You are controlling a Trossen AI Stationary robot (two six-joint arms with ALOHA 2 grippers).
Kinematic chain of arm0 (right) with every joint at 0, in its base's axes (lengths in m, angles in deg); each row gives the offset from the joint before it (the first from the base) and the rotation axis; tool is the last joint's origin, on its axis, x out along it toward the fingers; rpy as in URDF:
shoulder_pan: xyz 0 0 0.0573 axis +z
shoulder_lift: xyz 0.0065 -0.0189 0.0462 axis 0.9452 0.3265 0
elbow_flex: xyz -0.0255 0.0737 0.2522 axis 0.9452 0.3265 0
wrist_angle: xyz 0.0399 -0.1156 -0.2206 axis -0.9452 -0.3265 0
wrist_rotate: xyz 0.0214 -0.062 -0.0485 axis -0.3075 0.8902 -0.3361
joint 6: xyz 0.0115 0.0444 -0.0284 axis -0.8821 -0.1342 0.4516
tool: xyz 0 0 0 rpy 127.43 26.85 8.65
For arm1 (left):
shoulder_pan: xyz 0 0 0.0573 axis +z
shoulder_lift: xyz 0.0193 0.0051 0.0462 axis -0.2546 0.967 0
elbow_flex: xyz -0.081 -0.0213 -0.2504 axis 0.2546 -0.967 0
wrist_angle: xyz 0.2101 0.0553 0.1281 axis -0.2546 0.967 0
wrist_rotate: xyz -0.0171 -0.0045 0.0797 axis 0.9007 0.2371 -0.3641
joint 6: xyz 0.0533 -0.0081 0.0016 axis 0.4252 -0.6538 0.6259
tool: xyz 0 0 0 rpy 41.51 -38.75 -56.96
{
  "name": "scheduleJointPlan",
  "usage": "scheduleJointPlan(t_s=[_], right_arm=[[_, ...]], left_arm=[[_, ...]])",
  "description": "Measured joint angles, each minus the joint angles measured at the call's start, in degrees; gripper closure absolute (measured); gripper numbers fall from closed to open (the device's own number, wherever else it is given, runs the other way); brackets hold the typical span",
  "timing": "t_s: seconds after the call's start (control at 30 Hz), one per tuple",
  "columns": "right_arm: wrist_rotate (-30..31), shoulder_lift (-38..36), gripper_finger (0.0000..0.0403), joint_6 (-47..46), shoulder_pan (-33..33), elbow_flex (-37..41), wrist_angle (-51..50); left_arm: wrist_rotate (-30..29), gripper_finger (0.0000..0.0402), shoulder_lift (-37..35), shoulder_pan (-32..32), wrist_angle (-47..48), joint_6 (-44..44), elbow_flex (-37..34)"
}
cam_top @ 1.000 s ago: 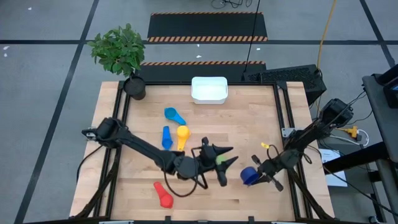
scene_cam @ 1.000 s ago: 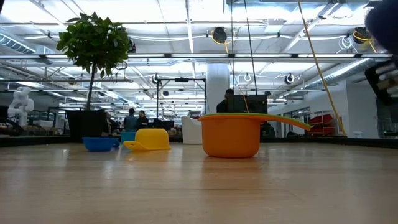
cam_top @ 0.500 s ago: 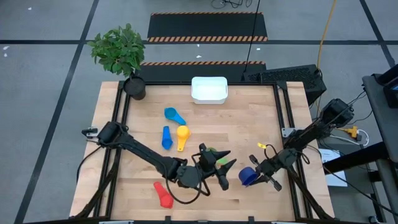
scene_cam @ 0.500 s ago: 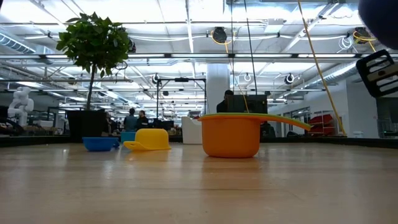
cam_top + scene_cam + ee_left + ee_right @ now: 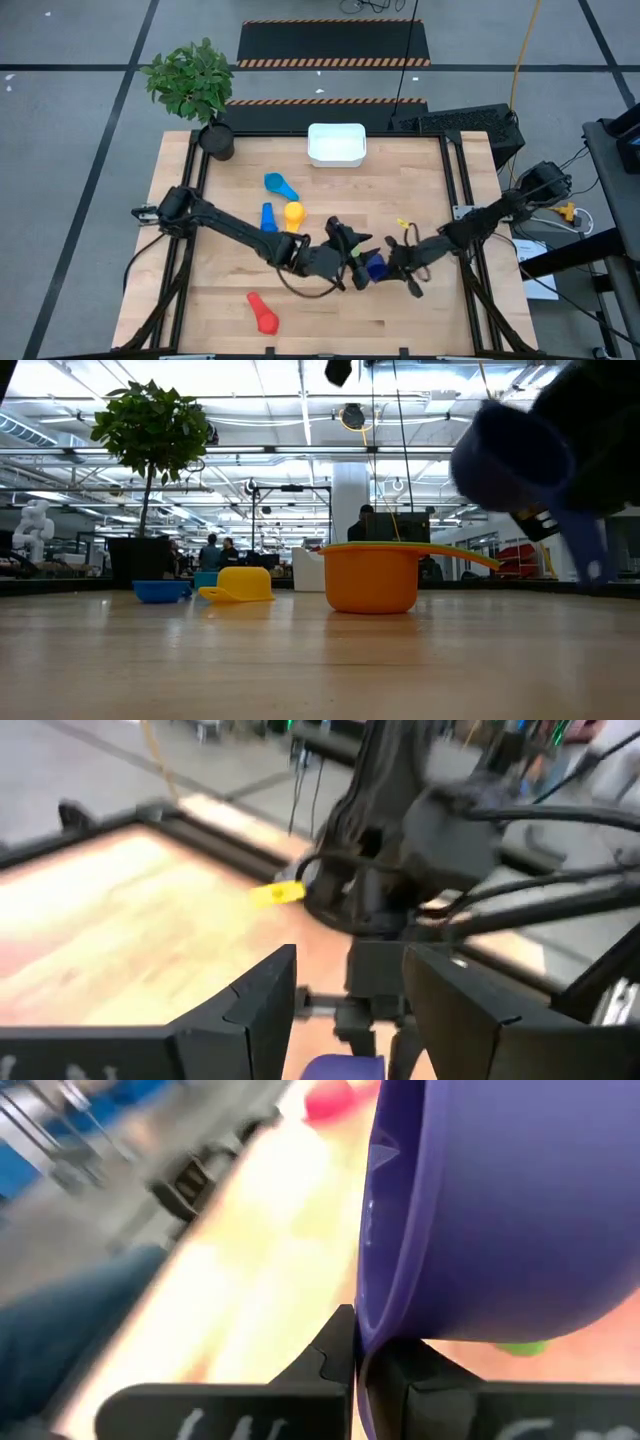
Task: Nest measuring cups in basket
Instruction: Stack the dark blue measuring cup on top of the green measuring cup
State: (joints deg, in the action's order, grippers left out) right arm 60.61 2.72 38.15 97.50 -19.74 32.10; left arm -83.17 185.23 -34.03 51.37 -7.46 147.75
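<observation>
Two arms meet near the middle of the worktop's front half, over a pair of measuring cups. At the front-left lies the red cup (image 5: pixel 262 313), untouched. Behind it, toward the centre, the blue cup (image 5: pixel 267 220), yellow cup (image 5: pixel 292 215) and light blue cup (image 5: pixel 279 186) lie close together, the yellow one mouth down and the blue one mouth up in the low view. The left gripper (image 5: pixel 352 252) hangs just over the orange cup (image 5: pixel 371 576), which stands upright with a green cup (image 5: pixel 455 553) nested in it, its handle jutting out sideways; the fingers (image 5: pixel 258 1010) stand spread with nothing between them, seemingly waiting to take or steady the next cup. Just beside it, the right gripper (image 5: pixel 392 266) pinches the dark blue cup (image 5: pixel 375 268) by its rim or handle, jaws pressed tight, and holds it clear of the wood, tilted, apparently to drop it into the stack. The basket (image 5: pixel 336 144), white and with no cups in it, sits at the middle of the back edge, well apart from the stack; the nested set probably goes there afterwards. A potted plant (image 5: pixel 195 85) marks the back-left corner.
</observation>
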Motion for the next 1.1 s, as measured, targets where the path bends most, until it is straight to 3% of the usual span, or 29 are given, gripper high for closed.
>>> scheduleJointPlan(t_s=[0.13, 0.47, 0.67, 0.83, 0.97, 1.1], right_arm=[[-1.0, 0.0, 0.0403, 4.3, -3.2, -4.3, -10.2], [-7.7, 0.0, 0.0403, 1.5, -10.1, -5.3, -14.1], [-13.1, -0.1, 0.0403, -2.6, -11.6, -5.4, -19.0], [-17.3, -0.1, 0.0403, -3.6, -11.5, -5.4, -20.5], [-19.1, -0.1, 0.0403, -5.1, -11.5, -5.3, -20.7], [-20.0, 0.0, 0.0403, -5.6, -11.4, -5.3, -20.8]], left_arm=[[6.0, 0.0215, -2.1, 1.8, 8.6, -4.0, 0.0], [21.4, 0.0215, -3.2, 2.3, 25.5, -8.2, 0.0], [19.6, 0.0208, -3.2, 3.1, 30.6, -9.1, -0.4], [18.7, 0.0162, -3.0, 3.6, 26.3, -7.3, -0.6], [21.8, 0.0121, -2.6, 3.7, 22.6, -5.0, -0.6], [22.1, 0.0107, -2.4, 4.1, 21.5, -4.9, -0.5]])
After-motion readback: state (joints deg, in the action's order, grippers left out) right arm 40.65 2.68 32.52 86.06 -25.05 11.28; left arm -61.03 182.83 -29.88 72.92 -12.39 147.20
